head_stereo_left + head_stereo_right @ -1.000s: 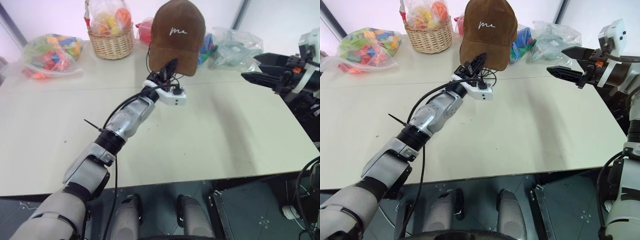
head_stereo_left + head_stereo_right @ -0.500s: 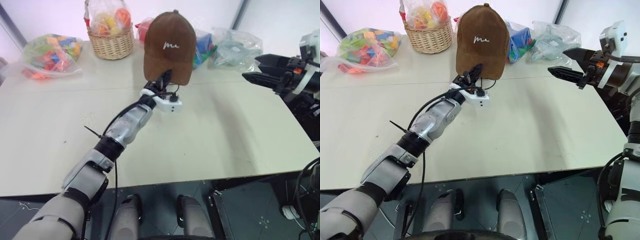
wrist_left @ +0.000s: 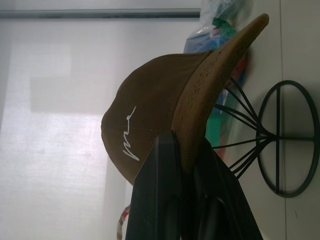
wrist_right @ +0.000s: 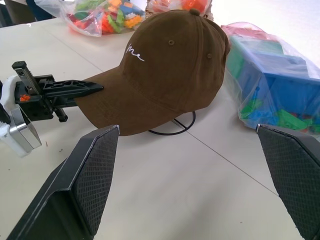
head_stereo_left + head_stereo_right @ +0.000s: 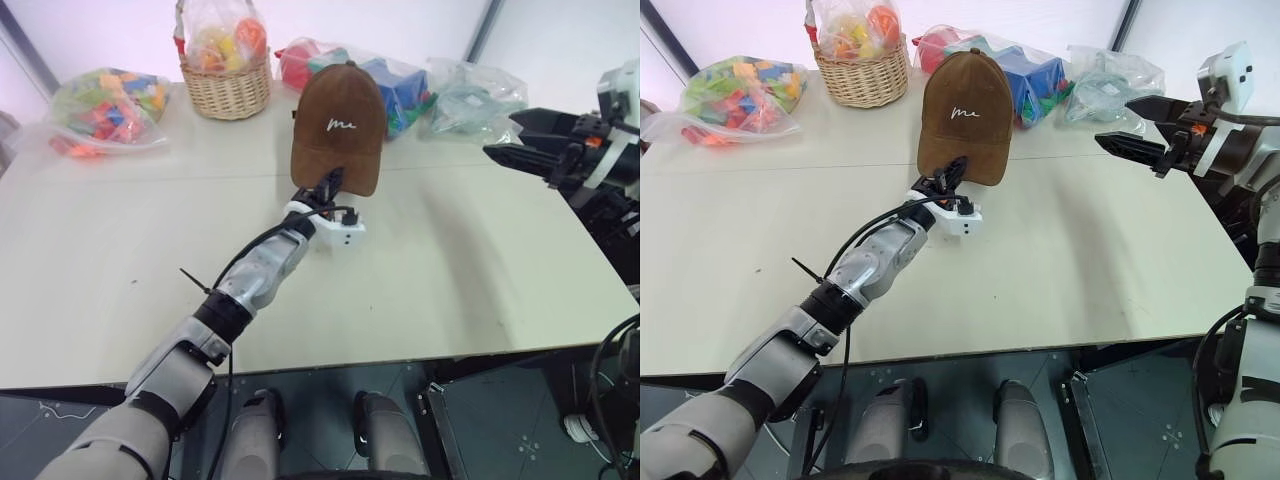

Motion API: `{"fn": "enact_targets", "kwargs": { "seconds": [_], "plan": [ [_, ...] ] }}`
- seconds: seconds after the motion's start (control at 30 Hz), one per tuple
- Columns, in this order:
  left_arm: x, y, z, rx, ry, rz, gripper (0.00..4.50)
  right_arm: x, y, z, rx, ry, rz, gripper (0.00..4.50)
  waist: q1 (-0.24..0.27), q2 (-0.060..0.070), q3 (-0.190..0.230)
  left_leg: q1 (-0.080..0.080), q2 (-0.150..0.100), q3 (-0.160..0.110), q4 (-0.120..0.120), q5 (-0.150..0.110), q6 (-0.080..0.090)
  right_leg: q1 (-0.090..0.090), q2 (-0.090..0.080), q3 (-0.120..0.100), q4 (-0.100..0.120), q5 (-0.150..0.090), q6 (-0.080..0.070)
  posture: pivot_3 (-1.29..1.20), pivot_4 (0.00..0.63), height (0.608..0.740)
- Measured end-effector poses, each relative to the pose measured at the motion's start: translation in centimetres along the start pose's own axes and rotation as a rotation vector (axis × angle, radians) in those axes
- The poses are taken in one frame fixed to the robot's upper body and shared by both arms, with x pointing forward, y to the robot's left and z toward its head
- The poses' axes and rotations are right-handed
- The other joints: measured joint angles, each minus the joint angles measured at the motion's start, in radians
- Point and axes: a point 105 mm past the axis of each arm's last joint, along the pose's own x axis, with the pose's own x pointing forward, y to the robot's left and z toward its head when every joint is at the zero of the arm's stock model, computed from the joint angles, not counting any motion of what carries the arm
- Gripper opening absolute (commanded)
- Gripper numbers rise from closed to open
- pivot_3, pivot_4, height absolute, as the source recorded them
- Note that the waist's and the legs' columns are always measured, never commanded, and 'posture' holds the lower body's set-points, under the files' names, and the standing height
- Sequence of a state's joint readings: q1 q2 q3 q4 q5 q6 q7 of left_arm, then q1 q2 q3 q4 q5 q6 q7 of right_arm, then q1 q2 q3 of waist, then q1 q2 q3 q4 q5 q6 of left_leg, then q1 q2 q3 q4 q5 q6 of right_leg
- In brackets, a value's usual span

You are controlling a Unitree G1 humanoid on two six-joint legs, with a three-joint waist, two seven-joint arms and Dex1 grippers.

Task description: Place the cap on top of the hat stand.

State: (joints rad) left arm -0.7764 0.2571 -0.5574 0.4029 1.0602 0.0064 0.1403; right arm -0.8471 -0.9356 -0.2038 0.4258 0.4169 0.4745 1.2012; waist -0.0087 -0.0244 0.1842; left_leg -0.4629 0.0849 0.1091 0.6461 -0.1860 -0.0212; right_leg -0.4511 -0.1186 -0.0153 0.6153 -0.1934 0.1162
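Brown cap [image 5: 338,128] has come lower.

The cap [image 5: 965,115] is brown, with small white cursive embroidery on its front. The hat stand [image 3: 280,137] beneath it is black thin wire. The table [image 5: 470,260] is a plain pale cream. At its far edge stands a tan woven wicker basket [image 5: 224,88] holding a clear bag of orange, yellow and red pieces. A clear bag of mixed bright blocks [image 5: 105,100] lies at the far left corner, and another bag holds a blue box [image 5: 1035,75]. Both grippers' fingers [image 4: 90,170] are black, cross-hatched on the right pair's pads.
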Motion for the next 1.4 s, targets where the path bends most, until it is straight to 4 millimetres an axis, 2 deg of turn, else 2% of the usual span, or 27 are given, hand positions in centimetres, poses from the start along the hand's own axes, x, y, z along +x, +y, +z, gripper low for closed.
{"fn": "enact_targets", "kwargs": {
  "seconds": [0.2,0.3,0.47,0.53,0.83,1.03,1.1,1.23,1.3,1.4],
  "plan": [
    [0.0,-0.2,-0.1,-0.009,0.005,0.006,0.05,0.0,-0.1,0.0,0.0,-0.001,-0.008,4.5,0.0,0.0,0.0,0.0,0.0,0.0,0.0,0.0,0.0,0.0,0.0,0.0,0.0,0.0,0.0,0.0,0.15,0.74],
    [-0.1,-0.3,0.0,-0.029,-0.001,0.0,1.08,0.1,0.0,0.1,-0.001,-0.001,-0.006,4.5,0.0,0.0,0.0,0.0,0.0,0.0,0.0,0.0,0.0,0.0,0.0,0.0,0.0,0.0,0.0,0.0,0.15,0.74],
    [-0.3,-1.0,0.2,-0.041,-0.008,-0.019,3.6,0.1,0.1,0.1,0.011,-0.005,-0.003,4.5,-0.001,0.0,0.0,0.0,0.0,0.0,0.0,0.0,0.0,0.0,0.0,0.0,0.0,0.0,0.0,0.0,0.15,0.74],
    [-0.3,-1.0,0.1,-0.042,-0.007,-0.019,4.46,0.1,0.1,0.1,0.015,-0.008,-0.002,4.5,-0.001,0.0,0.0,0.0,0.0,0.0,0.0,0.0,0.0,0.0,0.0,0.0,0.0,0.0,0.0,0.0,0.15,0.74],
    [-0.9,-0.5,-0.2,-0.046,-0.004,-0.002,4.46,0.4,0.2,0.0,0.019,-0.01,0.007,4.5,-0.004,0.0,0.0,0.0,0.0,0.0,0.0,0.0,0.0,0.0,0.0,0.0,0.0,0.0,0.0,0.0,0.15,0.74],
    [-4.4,3.4,-1.3,-0.127,-0.015,0.071,4.46,0.7,0.5,-1.0,0.041,0.017,0.032,4.5,-0.005,0.001,0.0,0.0,0.0,0.0,0.0,0.0,0.0,0.0,0.0,0.0,0.0,0.0,0.0,0.0,0.15,0.74],
    [-6.1,4.7,-1.7,-0.179,-0.011,0.076,4.46,0.6,0.4,-1.9,0.054,0.04,0.029,4.5,-0.005,0.001,0.0,0.0,0.0,0.0,0.0,0.0,0.0,0.001,0.0,0.0,0.0,0.0,0.0,0.0,0.15,0.74],
    [-10.1,6.7,-2.8,-0.412,0.033,0.058,4.46,-0.1,-0.9,-4.7,0.109,0.099,-0.033,4.5,-0.006,0.001,0.0,0.001,0.0,0.0,0.0,0.0,0.0,0.002,0.0,0.0,0.0,0.0,0.0,0.0,0.15,0.74],
    [-12.1,7.1,-4.2,-0.609,0.103,0.017,4.46,-0.6,-1.5,-5.7,0.138,0.113,-0.066,4.5,-0.007,0.001,0.0,0.002,0.0,0.0,0.0,0.0,0.0,0.002,0.0,0.0,0.0,0.0,0.0,0.0,0.15,0.74],
    [-16.1,5.5,-5.7,-0.996,0.219,-0.178,4.46,-1.3,-2.3,-6.9,0.176,0.114,-0.1,4.5,-0.01,0.001,0.0,0.004,0.0,-0.001,0.001,0.0,0.0,0.005,0.0,0.0,-0.001,0.0,0.0,0.0,0.15,0.74]
  ]
}}
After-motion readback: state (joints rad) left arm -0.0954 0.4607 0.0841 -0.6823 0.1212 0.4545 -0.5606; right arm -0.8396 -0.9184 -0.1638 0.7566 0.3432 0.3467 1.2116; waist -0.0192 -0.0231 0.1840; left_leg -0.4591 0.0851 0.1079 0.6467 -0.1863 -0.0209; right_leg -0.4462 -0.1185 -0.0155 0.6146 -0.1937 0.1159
